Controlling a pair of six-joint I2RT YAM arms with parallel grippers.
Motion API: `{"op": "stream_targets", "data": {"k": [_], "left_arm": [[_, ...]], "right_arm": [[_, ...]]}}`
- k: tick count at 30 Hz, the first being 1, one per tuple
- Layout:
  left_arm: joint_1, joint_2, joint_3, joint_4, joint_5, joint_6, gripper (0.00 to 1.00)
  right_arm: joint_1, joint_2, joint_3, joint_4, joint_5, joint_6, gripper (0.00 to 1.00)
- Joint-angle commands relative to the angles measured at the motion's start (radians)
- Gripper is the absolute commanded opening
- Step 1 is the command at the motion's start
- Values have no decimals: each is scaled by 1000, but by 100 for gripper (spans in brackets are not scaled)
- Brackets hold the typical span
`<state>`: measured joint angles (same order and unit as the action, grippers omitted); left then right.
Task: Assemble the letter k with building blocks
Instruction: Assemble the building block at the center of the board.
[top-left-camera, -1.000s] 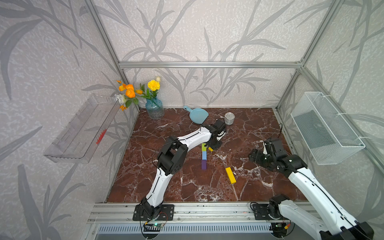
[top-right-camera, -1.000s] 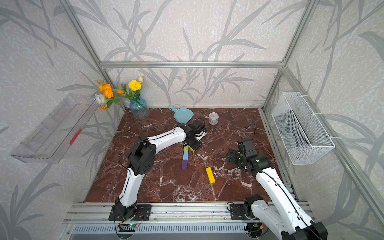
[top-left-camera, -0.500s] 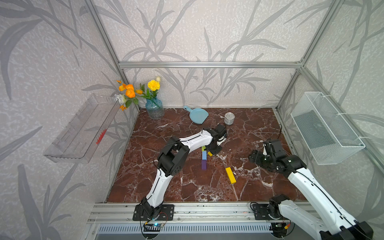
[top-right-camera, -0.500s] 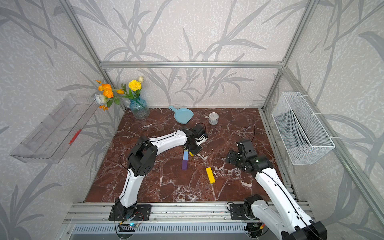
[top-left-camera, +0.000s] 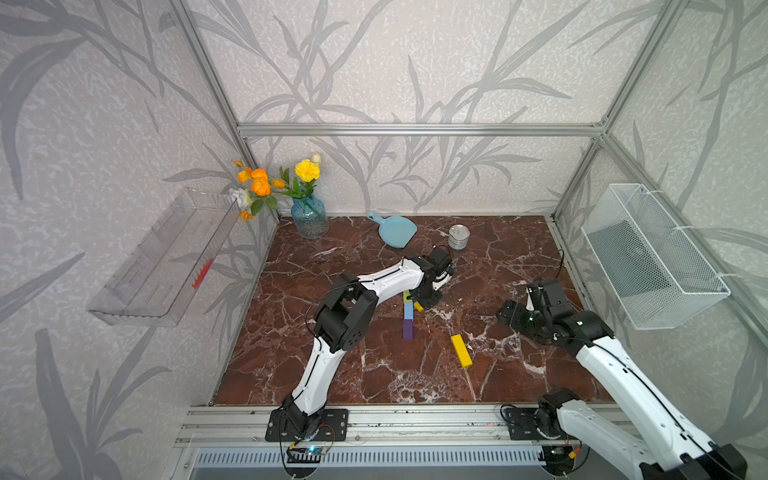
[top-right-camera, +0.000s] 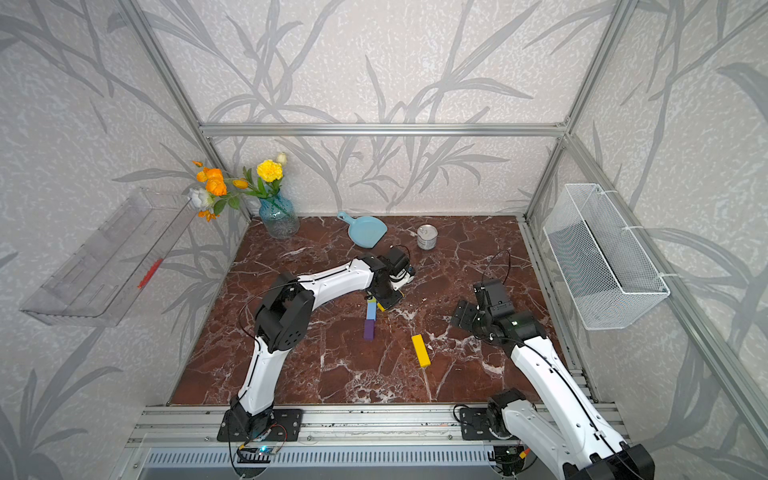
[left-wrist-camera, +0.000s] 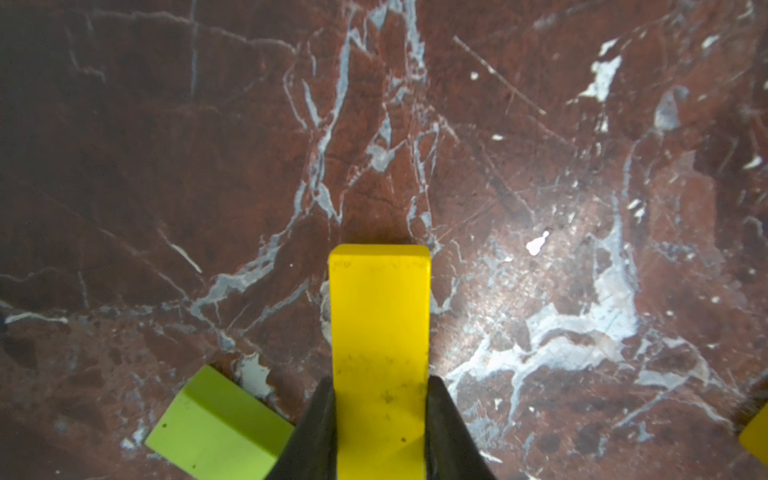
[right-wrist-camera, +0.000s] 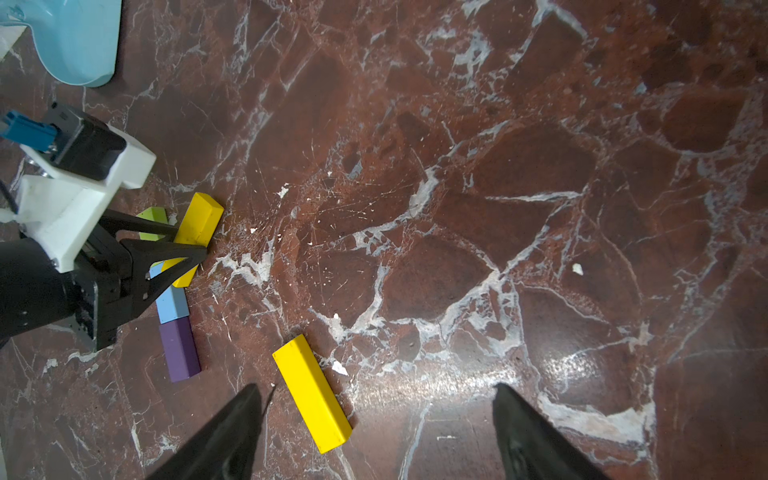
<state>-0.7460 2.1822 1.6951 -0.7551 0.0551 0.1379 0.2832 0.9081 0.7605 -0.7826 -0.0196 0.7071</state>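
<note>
Three building blocks lie end to end in a straight stroke: lime green (top-left-camera: 406, 296), light blue (top-left-camera: 409, 310) and purple (top-left-camera: 408, 329). My left gripper (left-wrist-camera: 380, 386) is shut on a yellow bar (left-wrist-camera: 380, 316), low over the table just right of the green block (left-wrist-camera: 216, 424). In the right wrist view the bar (right-wrist-camera: 197, 226) slants beside the green and blue blocks. A second yellow bar (top-left-camera: 461, 350) lies loose to the front right. My right gripper (right-wrist-camera: 376, 388) hovers open and holds nothing. The loose bar (right-wrist-camera: 311, 392) lies near one of its fingers.
A light blue dustpan (top-left-camera: 397, 230) and a silver tin can (top-left-camera: 459, 237) stand near the back. A vase of flowers (top-left-camera: 309, 216) fills the back left corner. A wire basket (top-left-camera: 652, 257) hangs on the right wall and a clear tray (top-left-camera: 162, 257) on the left wall.
My left gripper has carried the yellow bar forward and down to the green and blue blocks. The right arm has barely moved.
</note>
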Motion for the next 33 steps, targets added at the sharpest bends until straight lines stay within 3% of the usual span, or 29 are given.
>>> {"op": "stream_targets", "data": {"k": [1, 17, 22, 30, 33], "left_arm": [[2, -22, -8, -18, 12, 15, 29], [4, -15, -20, -19, 26, 25, 34], [4, -16, -19, -19, 16, 25, 44], [-2, -59, 14, -1, 2, 10, 50], [-13, -111, 78, -1, -20, -17, 67]], "right_arm": [[4, -12, -10, -3, 12, 5, 86], [4, -17, -20, -8, 20, 12, 86], [4, -18, -21, -6, 20, 13, 86], [5, -21, -28, 1, 12, 5, 86], [13, -14, -36, 31, -22, -34, 86]]}}
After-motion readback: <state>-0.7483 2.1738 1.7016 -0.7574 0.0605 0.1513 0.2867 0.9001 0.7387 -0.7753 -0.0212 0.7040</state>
